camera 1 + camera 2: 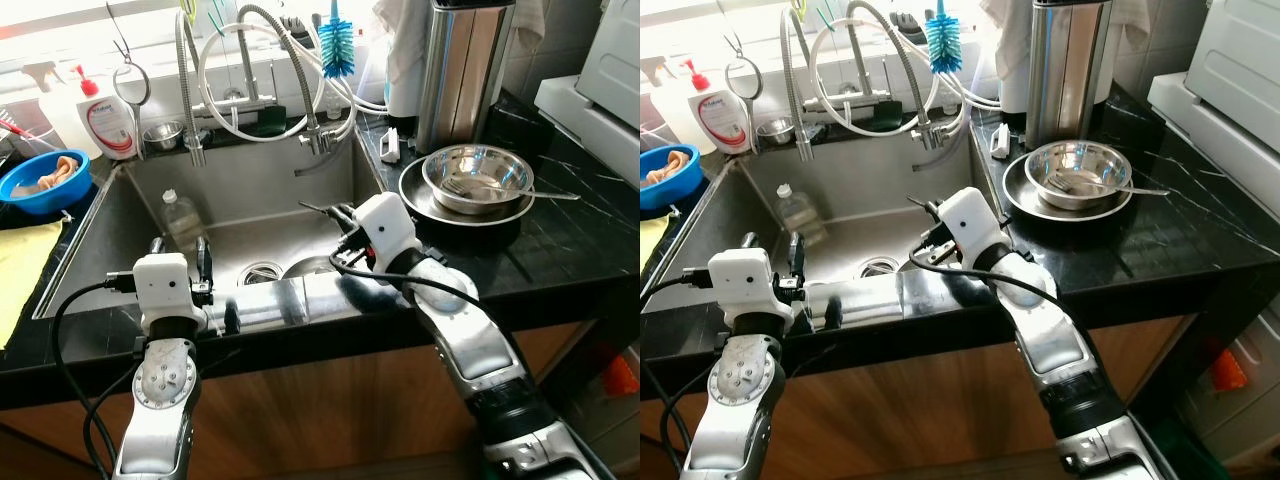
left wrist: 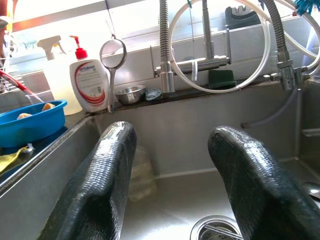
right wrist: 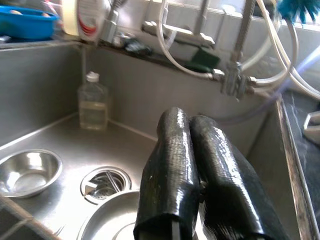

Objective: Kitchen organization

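Sink point(image 1: 330, 185) holds two bowls (right wrist view); left claw point(image 2: 172, 175) open; right claw point(image 3: 197, 175) closed.

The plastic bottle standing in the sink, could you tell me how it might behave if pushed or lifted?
The plastic bottle looks only partly filled with clear liquid, so it is probably light. Standing upright and narrow on the smooth steel sink floor, it may tip or slide when nudged. Its thin clear walls could flex under a squeeze.

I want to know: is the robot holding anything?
Yes. The left gripper is open and empty over the steel sink; the right gripper is shut on a thin, dark, stick-like utensil.
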Tool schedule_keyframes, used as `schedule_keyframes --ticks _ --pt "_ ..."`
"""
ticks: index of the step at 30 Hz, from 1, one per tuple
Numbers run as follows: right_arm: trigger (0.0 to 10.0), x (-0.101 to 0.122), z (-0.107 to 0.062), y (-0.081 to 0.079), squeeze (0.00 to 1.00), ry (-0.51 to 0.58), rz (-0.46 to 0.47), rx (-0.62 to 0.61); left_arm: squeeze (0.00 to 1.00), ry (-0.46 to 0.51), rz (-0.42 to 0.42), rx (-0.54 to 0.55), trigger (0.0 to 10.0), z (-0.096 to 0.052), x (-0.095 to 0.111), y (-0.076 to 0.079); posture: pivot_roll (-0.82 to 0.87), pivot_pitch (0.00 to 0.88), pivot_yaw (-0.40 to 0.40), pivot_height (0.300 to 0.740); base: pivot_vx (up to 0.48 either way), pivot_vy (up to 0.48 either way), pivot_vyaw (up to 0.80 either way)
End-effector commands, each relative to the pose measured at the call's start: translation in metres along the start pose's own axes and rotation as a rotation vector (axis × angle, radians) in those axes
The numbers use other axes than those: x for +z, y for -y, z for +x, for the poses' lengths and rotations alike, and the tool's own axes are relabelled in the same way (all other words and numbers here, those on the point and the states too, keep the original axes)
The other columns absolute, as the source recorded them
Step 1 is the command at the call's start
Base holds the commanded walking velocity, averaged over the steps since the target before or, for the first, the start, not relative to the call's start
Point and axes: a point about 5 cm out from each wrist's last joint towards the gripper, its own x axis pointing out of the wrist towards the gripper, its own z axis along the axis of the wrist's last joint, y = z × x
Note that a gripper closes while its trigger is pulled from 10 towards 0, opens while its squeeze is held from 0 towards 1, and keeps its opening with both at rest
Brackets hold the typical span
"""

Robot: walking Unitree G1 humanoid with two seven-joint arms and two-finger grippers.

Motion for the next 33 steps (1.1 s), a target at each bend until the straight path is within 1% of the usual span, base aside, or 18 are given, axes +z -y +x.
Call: schedule_keyframes --ticks 1,6,9,15,16,17,18,19,20,21,22,25,28,29,30,31,32,33 --pt "10.0 0.003 0.004 0.005 0.0 0.001 0.012 -0.036 0.0 -0.001 0.02 0.017 10.0 0.001 -0.001 -0.004 -0.21 0.0 0.115 0.74 0.0 0.0 0.0" --pt "10.0 -0.005 0.004 0.012 0.0 -0.026 0.027 -0.098 0.0 0.002 0.022 0.018 10.0 0.001 -0.001 -0.005 -0.2 0.0 0.114 0.74 0.0 0.0 0.0" --pt "10.0 -0.011 0.004 0.016 0.0 -0.048 0.091 -0.138 0.0 0.003 0.022 0.016 10.0 0.002 -0.001 -0.005 -0.2 0.0 0.118 0.74 0.0 0.0 0.0" --pt "10.0 -0.016 0.002 0.016 0.0 -0.071 0.09 -0.151 0.0 -0.002 0.023 0.001 10.0 0.002 -0.001 -0.005 -0.21 0.0 0.123 0.74 0.0 0.0 0.0" --pt "10.0 -0.016 0.002 0.015 0.07 -0.069 0.093 -0.151 0.0 -0.002 0.023 0.0 10.0 0.001 -0.001 -0.005 -0.21 0.0 0.125 0.74 0.0 0.0 0.0" --pt "10.0 -0.016 0.002 0.015 0.07 -0.069 0.093 -0.151 0.0 -0.002 0.023 0.0 10.0 0.001 -0.001 -0.005 -0.21 0.0 0.125 0.74 0.0 0.0 0.0" --pt "10.0 -0.017 0.002 0.015 0.53 -0.069 0.095 -0.152 0.0 -0.002 0.023 -0.003 10.0 0.001 -0.001 -0.004 -0.21 0.0 0.127 0.74 0.0 0.0 0.0" --pt "10.0 -0.017 0.002 0.014 0.53 -0.07 0.095 -0.153 0.0 -0.002 0.023 -0.005 10.0 0.001 -0.001 -0.004 -0.21 0.0 0.127 0.74 0.0 0.0 0.0" --pt "10.0 -0.017 0.002 0.014 0.7 -0.071 0.096 -0.155 0.0 -0.001 0.023 -0.006 10.0 0.002 -0.001 -0.003 -0.21 0.0 0.127 0.74 0.0 0.0 0.0" --pt "10.0 -0.017 0.002 0.015 0.7 -0.071 0.096 -0.156 0.0 -0.001 0.023 -0.007 10.0 0.002 -0.001 -0.003 -0.21 0.0 0.127 0.74 0.0 0.0 0.0" --pt "10.0 -0.017 0.002 0.015 0.79 -0.072 0.096 -0.16 0.0 -0.001 0.023 -0.009 10.0 0.002 -0.001 -0.003 -0.21 0.0 0.129 0.74 0.0 0.0 0.0" --pt "10.0 -0.018 0.002 0.015 0.82 -0.071 0.097 -0.165 0.0 -0.001 0.024 -0.013 10.0 0.001 -0.001 -0.003 -0.21 0.0 0.133 0.74 0.0 0.0 0.0" --pt "10.0 -0.018 0.001 0.015 0.81 -0.07 0.097 -0.172 0.0 -0.003 0.025 -0.016 10.0 0.001 -0.002 -0.003 -0.21 0.0 0.133 0.74 0.0 0.0 0.0" --pt "10.0 -0.017 0.001 0.016 0.77 -0.067 0.093 -0.179 0.0 -0.003 0.025 -0.019 10.0 0.001 -0.002 -0.003 -0.21 0.0 0.134 0.74 0.0 0.0 0.0" --pt "10.0 -0.017 0.001 0.016 0.16 -0.065 0.085 -0.183 0.0 -0.003 0.025 -0.021 10.0 0.001 -0.002 -0.003 -0.21 0.0 0.133 0.74 0.0 0.0 0.0" --pt "10.0 -0.016 0.0 0.017 0.16 -0.064 0.079 -0.186 0.0 -0.003 0.025 -0.022 10.0 0.001 -0.002 -0.003 -0.21 0.0 0.133 0.74 0.0 0.0 0.0" --pt "10.0 -0.014 -0.001 0.019 0.0 -0.048 0.068 -0.207 0.0 -0.003 0.024 -0.024 10.0 0.0 -0.002 -0.002 -0.21 0.0 0.131 0.74 0.0 0.0 0.0" --pt "10.0 -0.012 -0.002 0.02 0.0 -0.04 0.067 -0.216 0.0 -0.003 0.024 -0.024 10.0 0.0 -0.002 -0.002 -0.21 0.0 0.131 0.74 0.0 0.0 0.0"
